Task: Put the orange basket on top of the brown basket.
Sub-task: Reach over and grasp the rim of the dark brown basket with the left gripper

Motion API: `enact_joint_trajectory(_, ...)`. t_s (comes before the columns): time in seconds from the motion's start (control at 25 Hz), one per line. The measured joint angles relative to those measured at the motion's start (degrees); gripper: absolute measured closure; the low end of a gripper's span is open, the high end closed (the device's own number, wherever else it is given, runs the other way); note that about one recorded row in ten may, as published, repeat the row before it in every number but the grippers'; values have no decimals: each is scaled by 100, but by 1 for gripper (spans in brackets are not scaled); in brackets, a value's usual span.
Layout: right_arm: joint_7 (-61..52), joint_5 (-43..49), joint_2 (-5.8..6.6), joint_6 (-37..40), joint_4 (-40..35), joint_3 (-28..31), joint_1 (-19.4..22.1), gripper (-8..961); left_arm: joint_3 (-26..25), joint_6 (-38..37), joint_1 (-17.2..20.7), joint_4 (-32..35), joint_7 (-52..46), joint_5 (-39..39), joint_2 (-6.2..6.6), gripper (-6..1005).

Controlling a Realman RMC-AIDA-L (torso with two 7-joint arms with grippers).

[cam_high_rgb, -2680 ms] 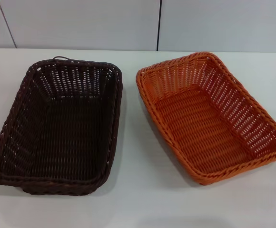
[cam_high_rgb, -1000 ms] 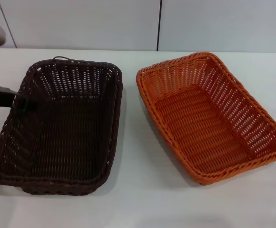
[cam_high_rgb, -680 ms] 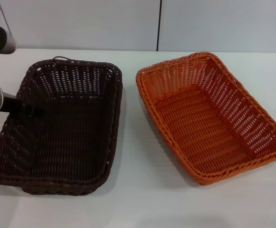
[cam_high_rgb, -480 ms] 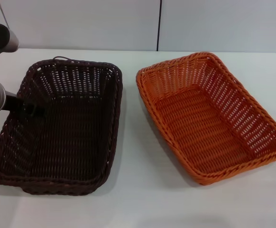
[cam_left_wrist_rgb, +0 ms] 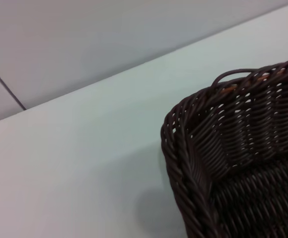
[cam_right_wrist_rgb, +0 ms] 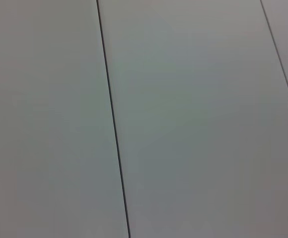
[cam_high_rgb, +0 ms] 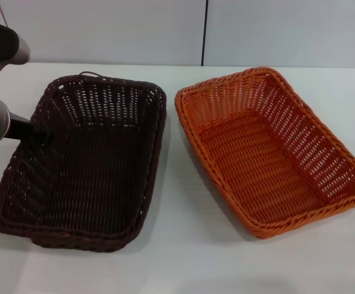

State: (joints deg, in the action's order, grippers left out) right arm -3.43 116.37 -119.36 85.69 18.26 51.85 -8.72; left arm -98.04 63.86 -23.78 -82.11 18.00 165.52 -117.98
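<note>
Two baskets apart | left pincer (cam_high_rgb: 43,136) tips seemingly lost against brown basket (cam_high_rgb: 98,165) rim

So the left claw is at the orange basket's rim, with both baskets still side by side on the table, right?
Not quite. The head view shows the left claw at the left-side rim of the brown basket, not the orange basket. The rest holds: both baskets sit side by side on the table, unstacked.

Orange basket (cam_high_rgb: 275,153) bright orange weave; brown basket (cam_high_rgb: 85,165) v. dark brown.
</note>
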Motion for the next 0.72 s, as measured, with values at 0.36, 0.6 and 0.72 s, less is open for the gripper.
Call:
enact_joint_trajectory(0.36, 0, 0, 0, 0, 10, 0, -15, 193, -58, 33, -102, 190, 640, -11, 3, 709)
enact_joint_trajectory(0.6, 0, 14, 0, 3, 31, -30, -15, 193, -303, 238, -175, 120, 1454, -35, 2, 716)
enact_joint_trajectory(0.72, 0, 17, 0, 27, 38, -44, -2, 193, -653, 572, -243, -100, 2557, -52, 8, 716)
